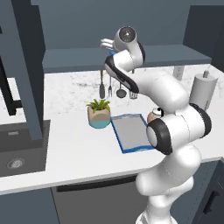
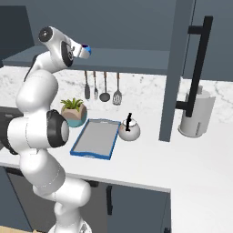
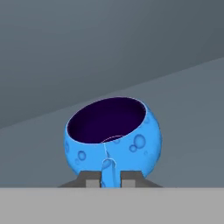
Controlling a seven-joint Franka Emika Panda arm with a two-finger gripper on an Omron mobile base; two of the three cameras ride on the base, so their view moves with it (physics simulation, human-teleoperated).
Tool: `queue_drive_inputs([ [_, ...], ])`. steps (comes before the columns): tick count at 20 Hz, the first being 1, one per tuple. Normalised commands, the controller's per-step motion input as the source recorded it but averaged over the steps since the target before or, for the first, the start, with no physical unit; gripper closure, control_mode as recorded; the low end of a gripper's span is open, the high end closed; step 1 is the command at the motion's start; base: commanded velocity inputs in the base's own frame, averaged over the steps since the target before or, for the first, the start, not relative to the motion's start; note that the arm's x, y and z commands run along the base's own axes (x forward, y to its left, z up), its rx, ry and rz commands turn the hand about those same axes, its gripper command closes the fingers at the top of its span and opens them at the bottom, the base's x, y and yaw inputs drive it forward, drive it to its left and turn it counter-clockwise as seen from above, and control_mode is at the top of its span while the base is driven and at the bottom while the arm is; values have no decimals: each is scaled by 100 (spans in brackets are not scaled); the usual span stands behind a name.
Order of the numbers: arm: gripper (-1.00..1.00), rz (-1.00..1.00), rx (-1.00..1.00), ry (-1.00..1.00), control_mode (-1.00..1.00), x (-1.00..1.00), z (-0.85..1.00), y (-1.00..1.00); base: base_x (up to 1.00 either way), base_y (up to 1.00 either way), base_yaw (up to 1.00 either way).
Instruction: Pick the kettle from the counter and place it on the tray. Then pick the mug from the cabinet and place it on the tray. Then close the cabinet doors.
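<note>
My claw [image 3: 107, 178] is clamped on the blue mug's [image 3: 113, 135] handle on the cabinet shelf [image 3: 188, 113]; the mug looks light, rigid, glossy, so it may swivel.

The white arm's hand [image 1: 114, 47] reaches up to the dark slate shelf [image 1: 78, 59] of the wall cabinet. Below the hand, black utensils [image 1: 110, 87] hang against the speckled white backsplash [image 1: 70, 144]. Lower still lie the blue-rimmed grey tray [image 1: 131, 132] and, left of it, a teal-and-tan plant pot [image 1: 99, 114]. Far right of the hand stands a tall grey paper-towel roll [image 1: 203, 91].
</note>
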Motion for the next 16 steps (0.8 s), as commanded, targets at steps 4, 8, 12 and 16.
queue_drive_inputs([
  [4,100,0,0,4,-100,0,-6,-1,0,0,0],
  [8,100,0,0,-1,-100,-1,0,0,0,0,0],
  [12,100,0,0,-4,-100,-19,-1,0,0,0,0],
  [16,100,0,1,0,-100,-24,-1,0,0,0,0],
])
